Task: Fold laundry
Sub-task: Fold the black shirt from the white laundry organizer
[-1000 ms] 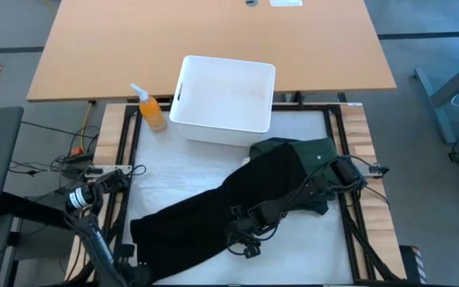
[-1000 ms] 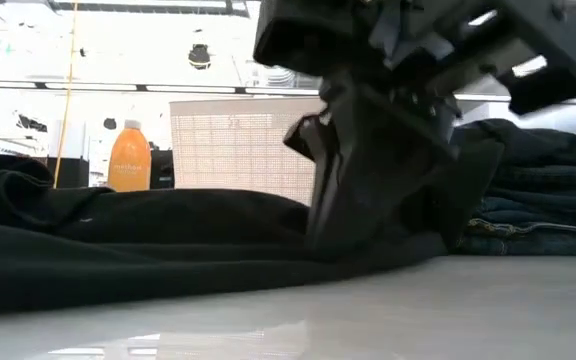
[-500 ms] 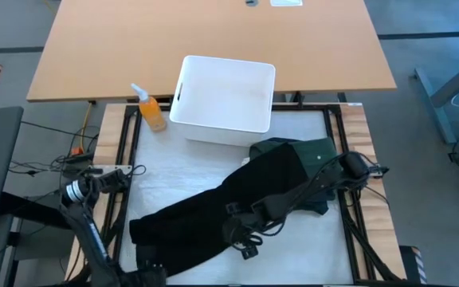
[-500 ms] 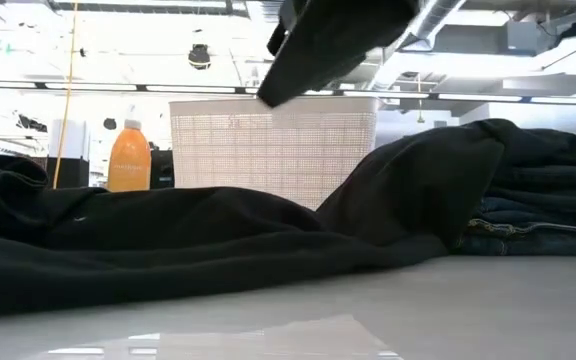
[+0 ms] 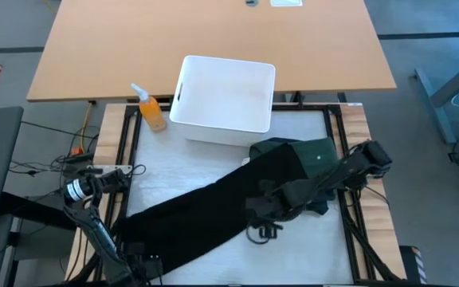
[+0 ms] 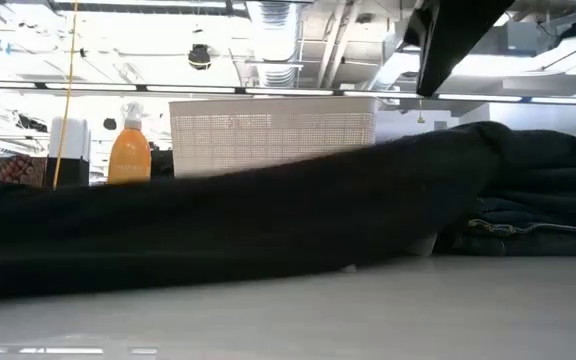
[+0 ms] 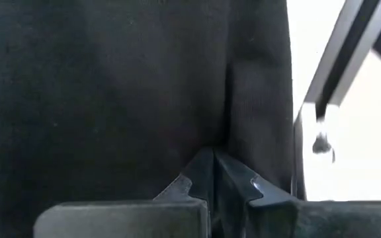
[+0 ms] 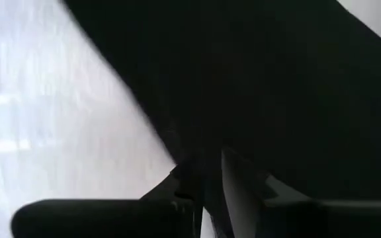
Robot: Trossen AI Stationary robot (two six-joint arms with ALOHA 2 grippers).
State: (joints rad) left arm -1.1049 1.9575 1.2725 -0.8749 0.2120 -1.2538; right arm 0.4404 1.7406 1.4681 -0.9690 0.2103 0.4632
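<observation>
1. Black garment [image 5: 213, 211]: I see it spread in a long band across the counter [image 5: 182, 163], its long axis running from the near-left corner up toward the far right, where it overlaps a dark green garment [image 5: 313, 153].
2. Left gripper [image 5: 138, 267]: at the near-left end of the band; in my left wrist view its fingers [image 7: 207, 175] are pinched together on a fold of the black cloth.
3. Right gripper [image 5: 263, 227]: at the band's near edge, right of middle, so the nearer of the two to the green piece. Black cloth lies between its slightly parted fingers [image 8: 200, 178]; I cannot tell whether it grips.
4. Judgement: with a gripper toward each end, the next pull should run along the long axis.
5. Surroundings: white bin [image 5: 224, 98] at the far edge and an orange spray bottle [image 5: 151, 110] left of it, both apart from the cloth.
</observation>
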